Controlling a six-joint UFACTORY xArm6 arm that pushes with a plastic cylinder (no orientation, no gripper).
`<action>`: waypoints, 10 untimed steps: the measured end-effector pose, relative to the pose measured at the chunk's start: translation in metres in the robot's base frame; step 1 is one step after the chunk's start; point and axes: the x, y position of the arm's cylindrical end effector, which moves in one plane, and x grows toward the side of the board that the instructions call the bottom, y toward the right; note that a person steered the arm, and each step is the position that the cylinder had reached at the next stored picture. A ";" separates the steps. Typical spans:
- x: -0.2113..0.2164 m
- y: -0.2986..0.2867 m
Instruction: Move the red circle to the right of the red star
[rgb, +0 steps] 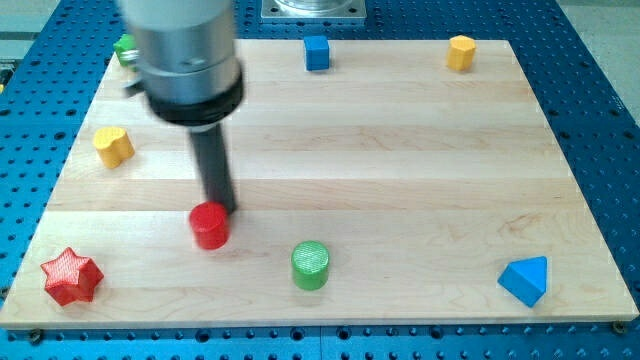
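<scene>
The red circle (210, 225) is a short red cylinder on the wooden board, left of centre near the view's bottom. The red star (71, 277) lies at the board's bottom left corner, well to the left of the red circle and a little lower. My tip (222, 208) is the lower end of the dark rod. It stands just above and slightly right of the red circle, touching or nearly touching its upper right edge.
A green cylinder (310, 265) stands to the right of the red circle. A yellow block (113, 146) is at the left, a green block (125, 47) at top left, a blue cube (317, 52) at top centre, a yellow block (460, 52) at top right, a blue triangle (526, 281) at bottom right.
</scene>
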 end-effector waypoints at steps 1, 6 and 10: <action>0.001 0.026; 0.022 0.070; 0.044 -0.024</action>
